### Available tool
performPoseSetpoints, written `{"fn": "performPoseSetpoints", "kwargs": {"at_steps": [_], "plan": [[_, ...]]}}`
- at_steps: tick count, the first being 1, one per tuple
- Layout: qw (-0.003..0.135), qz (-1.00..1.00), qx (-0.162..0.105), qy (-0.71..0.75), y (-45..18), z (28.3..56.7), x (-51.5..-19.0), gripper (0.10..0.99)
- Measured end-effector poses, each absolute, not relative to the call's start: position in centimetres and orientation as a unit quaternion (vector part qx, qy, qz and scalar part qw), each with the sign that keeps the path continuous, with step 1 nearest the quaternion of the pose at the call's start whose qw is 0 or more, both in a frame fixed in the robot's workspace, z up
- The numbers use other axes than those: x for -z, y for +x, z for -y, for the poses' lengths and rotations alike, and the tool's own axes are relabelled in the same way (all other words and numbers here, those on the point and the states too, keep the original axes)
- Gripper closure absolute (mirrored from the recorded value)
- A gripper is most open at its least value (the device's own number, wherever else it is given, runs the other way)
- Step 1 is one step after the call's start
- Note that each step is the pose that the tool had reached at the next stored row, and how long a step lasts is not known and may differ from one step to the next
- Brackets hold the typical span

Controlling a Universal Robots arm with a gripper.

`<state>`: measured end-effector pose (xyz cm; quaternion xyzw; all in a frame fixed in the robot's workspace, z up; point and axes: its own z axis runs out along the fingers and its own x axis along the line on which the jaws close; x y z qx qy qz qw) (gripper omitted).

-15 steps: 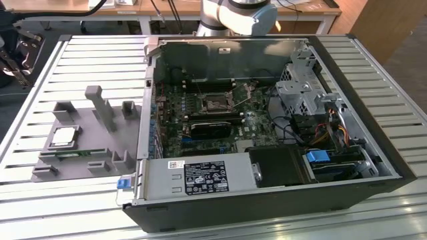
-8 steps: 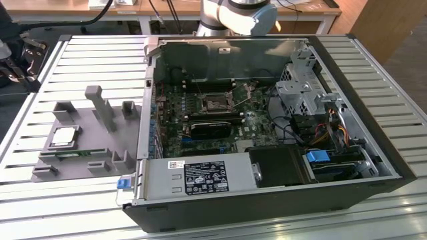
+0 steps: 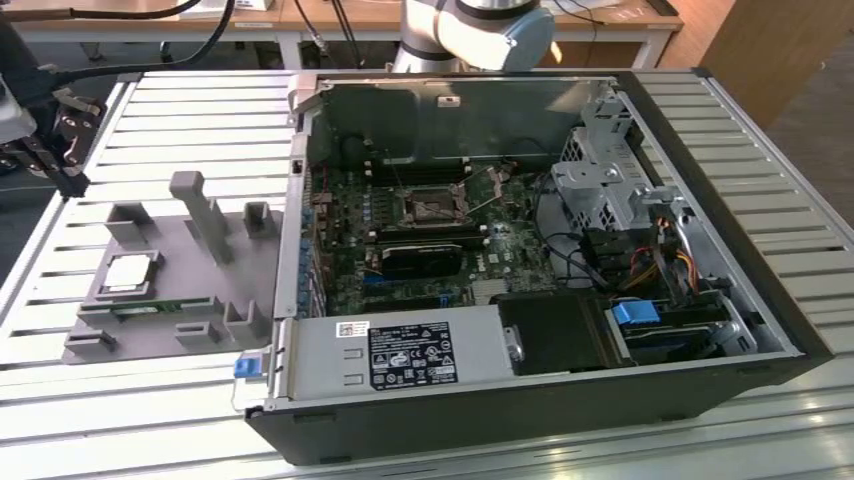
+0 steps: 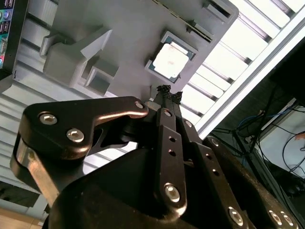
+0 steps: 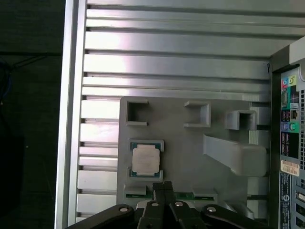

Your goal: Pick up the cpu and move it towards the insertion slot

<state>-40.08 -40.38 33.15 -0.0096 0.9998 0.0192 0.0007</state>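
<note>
Cpu [image 5: 145,160] rests in grey tray [image 5: 190,143]; clenched, empty end effector [image 5: 163,184] covers tray's edge.

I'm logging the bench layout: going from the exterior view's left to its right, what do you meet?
end effector → cpu → insertion slot → silver metal cage
</note>
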Motion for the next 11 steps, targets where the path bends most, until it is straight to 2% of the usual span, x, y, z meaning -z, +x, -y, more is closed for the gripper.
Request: {"fn": "performPoseSetpoints", "kwargs": {"at_steps": [11], "plan": [[0.001,-1.0,-0.019,-0.01,-40.3,40.4,-31.1,0.984]]}}
